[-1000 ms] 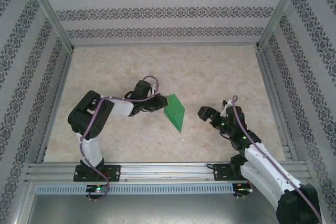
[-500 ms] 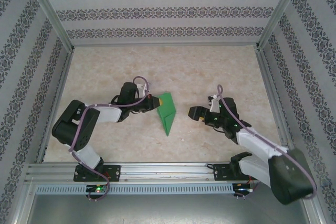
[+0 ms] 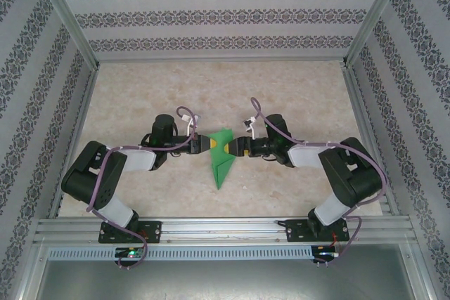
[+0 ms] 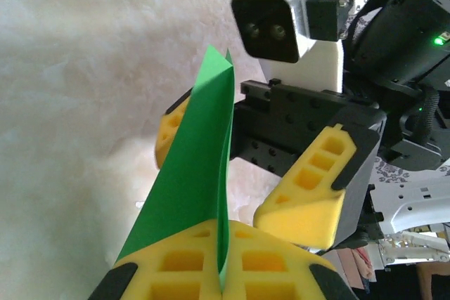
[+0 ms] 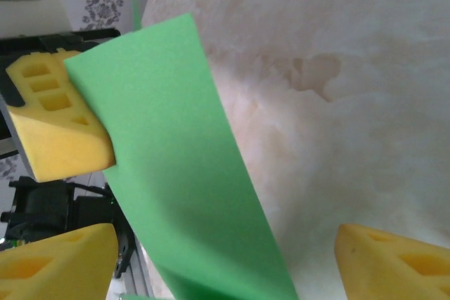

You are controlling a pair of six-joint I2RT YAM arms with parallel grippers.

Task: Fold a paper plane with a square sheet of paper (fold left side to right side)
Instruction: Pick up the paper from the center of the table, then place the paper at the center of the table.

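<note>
1. A marbled table (image 3: 295, 96), where the two arms (image 3: 105, 173) reach in low from the near edge and meet nose to nose at its middle;
2. The square sheet of paper (image 3: 221, 161), already creased into a narrow green wedge, stands on edge between them, broad end at the grippers, point trailing toward the near edge; whether that point touches the table cannot be told;
3. The right gripper (image 5: 225, 263) has its jaws spread wide on either side of the free flap and grips nothing; it would do best to close only once the flap sits deep between them, close to the other grip;
4. The left gripper (image 3: 203, 145) is clamped tight on the sheet; as the anchor, it should hold level without twisting;
5. The yellow pads (image 4: 169, 272) pinch the layers together; any slip here would likely skew the crease
</note>
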